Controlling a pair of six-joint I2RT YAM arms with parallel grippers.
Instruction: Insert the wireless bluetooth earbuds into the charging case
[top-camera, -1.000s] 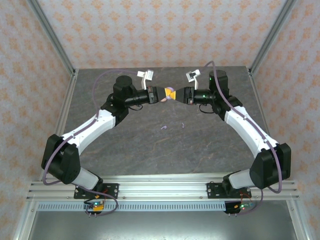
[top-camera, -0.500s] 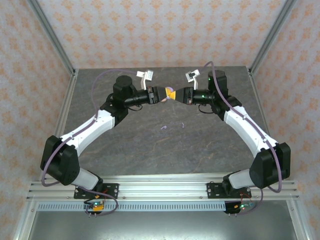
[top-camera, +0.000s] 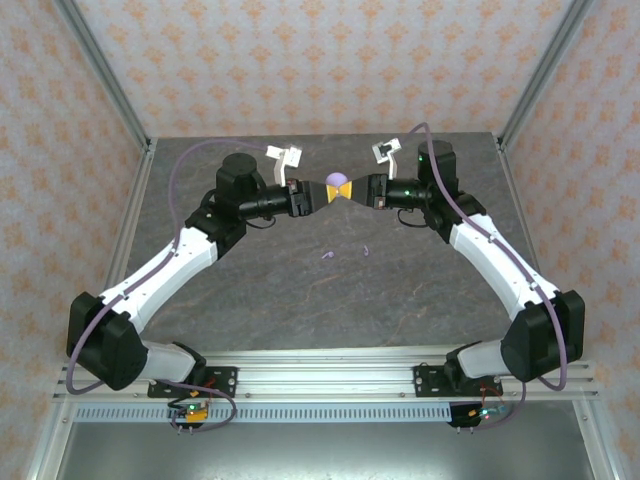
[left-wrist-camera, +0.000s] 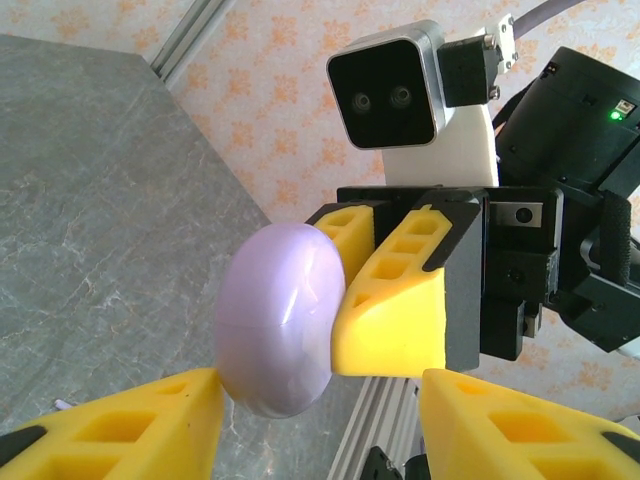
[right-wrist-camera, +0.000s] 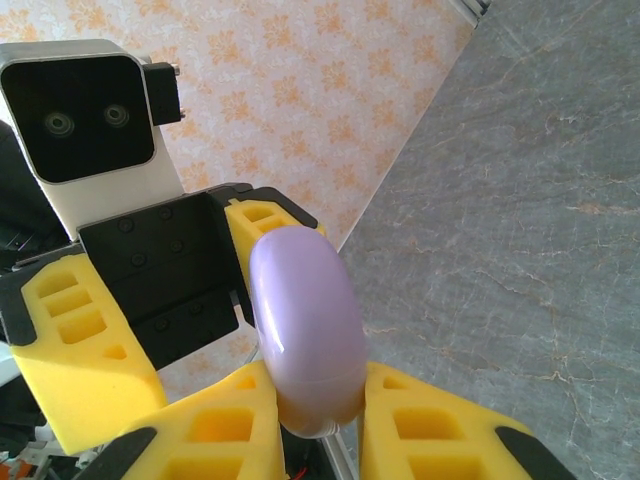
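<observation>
The lilac charging case (right-wrist-camera: 305, 330) is a closed oval shell held on edge above the back of the table. My right gripper (right-wrist-camera: 320, 440) is shut on its lower rim. My left gripper (left-wrist-camera: 320, 435) faces it from the other side with its jaws open around the case (left-wrist-camera: 278, 320): the left finger sits right by the shell and the right finger stands well clear. From above, the case (top-camera: 338, 181) hangs between the left gripper (top-camera: 322, 193) and the right gripper (top-camera: 351, 191). Two lilac earbuds (top-camera: 326, 254) (top-camera: 366, 250) lie on the table below.
The grey marble table (top-camera: 250, 290) is ringed by patterned walls and metal corner posts (top-camera: 105, 75). Both arms arch in from the near rail (top-camera: 320, 375) and meet at the back centre.
The left gripper has opened off the case and its arm has drawn back to the left. The right gripper has closed on the case and keeps holding it.
</observation>
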